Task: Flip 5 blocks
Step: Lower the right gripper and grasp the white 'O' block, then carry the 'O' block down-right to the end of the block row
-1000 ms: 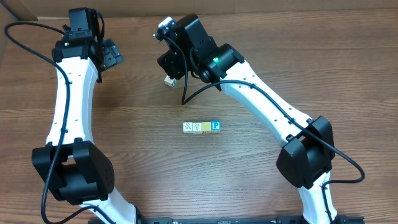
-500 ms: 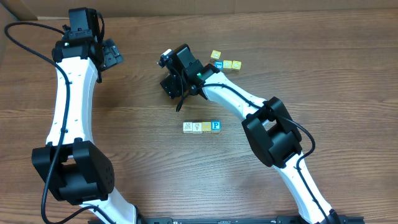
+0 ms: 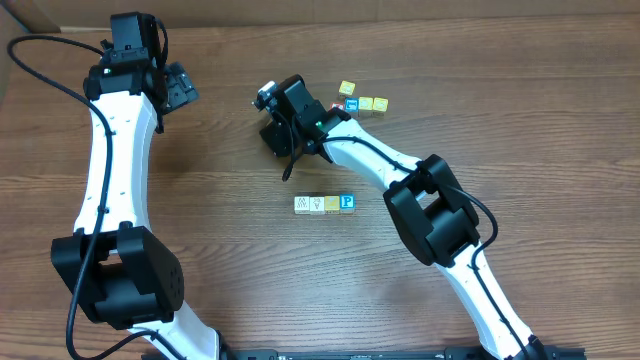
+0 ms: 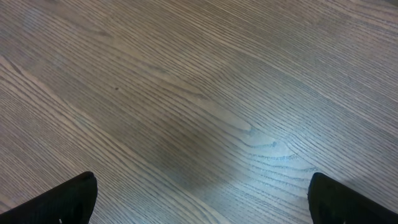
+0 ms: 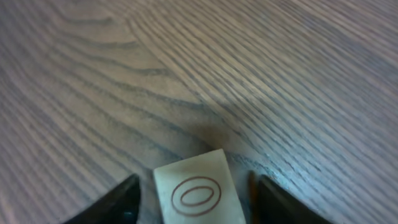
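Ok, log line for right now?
right hand: open around cream block with oval | left hand: open, empty | row of four blocks: mid-table

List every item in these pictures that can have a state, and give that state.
left gripper, open, nothing between its fingers.
right gripper, open, straddling the O block with a gap on either side.
O block, between the fingers, O face showing.
row of four blocks, touching side by side, P face up.
far blocks, lying loose, ungripped.
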Motion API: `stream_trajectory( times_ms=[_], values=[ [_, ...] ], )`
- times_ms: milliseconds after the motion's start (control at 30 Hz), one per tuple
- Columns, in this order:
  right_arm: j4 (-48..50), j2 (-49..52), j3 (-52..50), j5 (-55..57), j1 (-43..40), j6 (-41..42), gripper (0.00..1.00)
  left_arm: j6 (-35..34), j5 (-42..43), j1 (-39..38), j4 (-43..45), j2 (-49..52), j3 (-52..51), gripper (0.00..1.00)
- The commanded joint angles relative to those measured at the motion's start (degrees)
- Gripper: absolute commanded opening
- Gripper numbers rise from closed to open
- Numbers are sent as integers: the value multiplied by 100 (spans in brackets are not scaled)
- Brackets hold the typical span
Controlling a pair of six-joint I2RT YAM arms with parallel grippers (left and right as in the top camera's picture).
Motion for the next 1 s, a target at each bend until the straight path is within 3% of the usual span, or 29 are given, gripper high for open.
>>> stream_trajectory(
  times_ms=[0, 100, 200, 433, 667, 967],
  values=[
    [168, 48, 37, -26, -15, 17, 54, -125, -79, 20, 7, -85, 101, 100],
    [181, 44, 70, -26, -15, 20, 47, -127, -79, 20, 7, -85, 101, 100],
    [151, -107, 105, -26, -15, 122, 30, -127, -79, 20, 4, -85, 101, 100],
    [-111, -750, 105, -31, -15, 409, 31, -127, -79, 20, 7, -85, 101, 100],
    [-1156, -1659, 105, -26, -15, 435, 31, -127, -79, 20, 4, -85, 101, 100],
    [-3394, -2806, 105, -9, -372, 1930, 28, -127, -79, 20, 7, -85, 101, 100]
  ],
)
